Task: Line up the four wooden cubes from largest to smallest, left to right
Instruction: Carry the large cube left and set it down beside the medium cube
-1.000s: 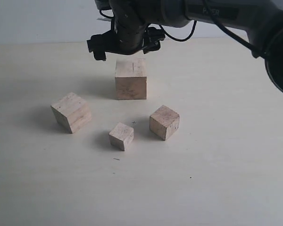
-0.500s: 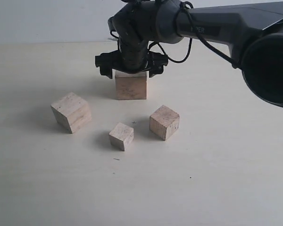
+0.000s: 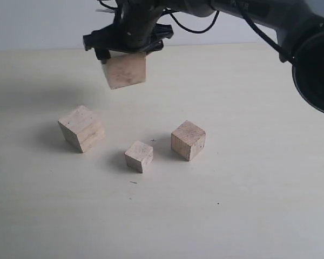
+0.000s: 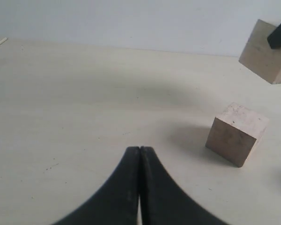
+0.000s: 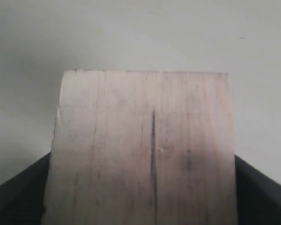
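**Pale table, big cube up in the air**

Pale table (image 3: 259, 216) below, and the right gripper (image 3: 127, 49) squeezes the largest cube (image 3: 125, 71), tilted, high over the far side. Its spot, I think, is left of the second cube (image 3: 82, 128), so it must go further left and down. Half a second ago it sat on the table. The left gripper (image 4: 139, 154) is pressed together, holding nothing.

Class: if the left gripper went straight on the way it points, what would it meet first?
Probably only bare table: the left gripper points past the nearest cube, which sits off to one side. Depth is unclear.
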`<state>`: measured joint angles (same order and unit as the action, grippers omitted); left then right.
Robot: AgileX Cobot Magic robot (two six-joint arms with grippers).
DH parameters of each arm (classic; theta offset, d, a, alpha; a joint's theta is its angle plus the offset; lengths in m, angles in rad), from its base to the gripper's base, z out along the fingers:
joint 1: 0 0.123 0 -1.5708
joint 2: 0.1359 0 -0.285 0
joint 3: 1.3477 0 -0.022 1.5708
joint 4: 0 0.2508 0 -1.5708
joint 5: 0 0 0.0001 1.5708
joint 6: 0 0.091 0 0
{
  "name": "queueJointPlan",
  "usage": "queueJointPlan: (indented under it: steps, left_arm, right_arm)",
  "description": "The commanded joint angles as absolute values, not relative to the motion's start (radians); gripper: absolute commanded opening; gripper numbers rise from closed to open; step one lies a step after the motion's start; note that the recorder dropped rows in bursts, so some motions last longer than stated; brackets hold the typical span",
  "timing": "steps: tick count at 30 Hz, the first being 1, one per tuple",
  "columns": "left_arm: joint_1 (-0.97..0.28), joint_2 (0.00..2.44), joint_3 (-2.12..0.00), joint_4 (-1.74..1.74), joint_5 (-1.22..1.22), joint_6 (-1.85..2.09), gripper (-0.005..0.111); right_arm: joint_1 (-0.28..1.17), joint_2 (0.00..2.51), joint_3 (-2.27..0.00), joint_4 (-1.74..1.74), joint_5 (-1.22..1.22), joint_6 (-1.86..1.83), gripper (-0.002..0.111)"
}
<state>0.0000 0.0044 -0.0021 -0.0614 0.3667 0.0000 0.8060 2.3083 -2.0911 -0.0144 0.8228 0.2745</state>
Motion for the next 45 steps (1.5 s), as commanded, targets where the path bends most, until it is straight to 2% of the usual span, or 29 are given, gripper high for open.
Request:
queueJointPlan:
  steps: [1,2,4,16,20,28,31,41,45]
  left_arm:
    - [-0.005,0.000,0.000,-0.066,0.354,0.000,0.000]
    - [-0.005,0.000,0.000,-0.066,0.354,0.000,0.000]
    - [-0.005,0.000,0.000,-0.066,0.354,0.000,0.000]
    - [-0.005,0.000,0.000,-0.066,0.354,0.000,0.000]
    - [-0.005,0.000,0.000,-0.066,0.354,0.000,0.000]
    - [-0.005,0.000,0.000,-0.066,0.354,0.000,0.000]
    - [-0.005,0.000,0.000,-0.066,0.354,0.000,0.000]
    - [-0.005,0.000,0.000,-0.066,0.354,0.000,0.000]
    - [-0.005,0.000,0.000,-0.066,0.354,0.000,0.000]
  right_arm:
    - [0.804,2.289,-2.148,0.479,0.797,-0.214,0.000]
    - [0.807,2.289,-2.148,0.686,0.810,-0.402,0.000]
    - [0.829,2.289,-2.148,0.820,0.836,-0.591,0.000]
    - [0.948,2.378,-2.148,0.738,0.982,-0.622,0.000]
    - [0.948,2.393,-2.148,0.632,0.998,-0.528,0.000]
    - [0.934,2.396,-2.148,0.184,0.977,-0.228,0.000]
    - [0.912,2.396,-2.148,0.150,0.977,-0.225,0.000]
    - [0.821,2.396,-2.148,0.198,1.033,-0.479,0.000]
    - [0.749,2.396,-2.148,0.522,1.170,-0.949,0.000]
